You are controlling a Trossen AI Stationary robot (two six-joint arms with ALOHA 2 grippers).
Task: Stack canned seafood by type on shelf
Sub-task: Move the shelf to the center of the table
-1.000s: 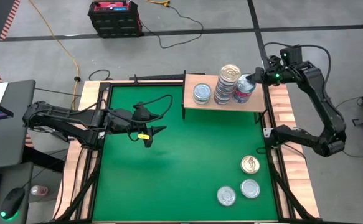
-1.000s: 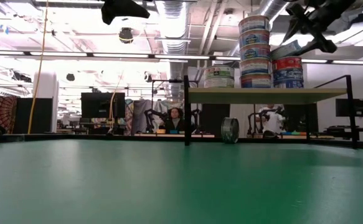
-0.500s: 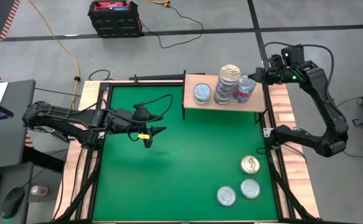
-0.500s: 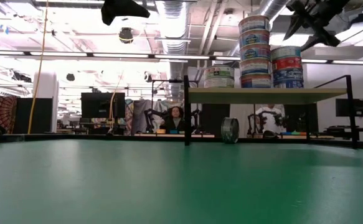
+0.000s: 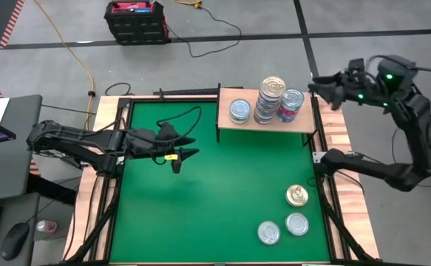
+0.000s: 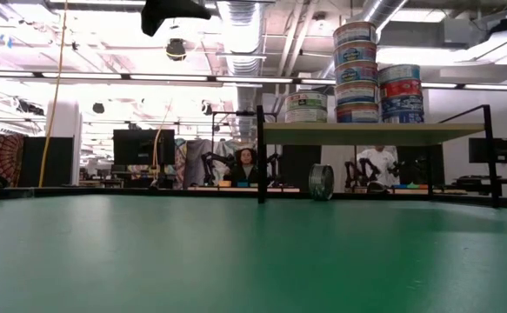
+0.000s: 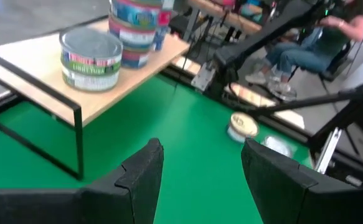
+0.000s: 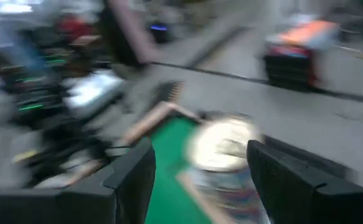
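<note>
The shelf (image 5: 304, 123) stands at the table's far edge on thin black legs. On its board are a single can (image 5: 239, 111), a tall stack of several cans (image 5: 271, 97) and a shorter stack (image 5: 292, 105) to its right. Three more cans lie lids up at the near right: a gold one (image 5: 297, 195) and two silver ones (image 5: 297, 223) (image 5: 269, 233). My right gripper (image 5: 320, 87) hangs open and empty in the air just right of the shelf. My left gripper (image 5: 187, 155) hovers open and empty over the table's left half, pointing right, past the near side of the shelf (image 7: 38, 68).
In the low view a can (image 6: 321, 183) stands on its edge on the table under the shelf (image 6: 375, 132). The middle and near left of the green table (image 5: 200, 214) are bare. A wooden border (image 5: 348, 185) runs along both sides. People sit in the room behind.
My right gripper has drawn away from the shorter stack, up and toward the table's right edge, leaving the low view. The stack's top can, tilted a second ago, now lies level. My left gripper has rolled a little in place.
</note>
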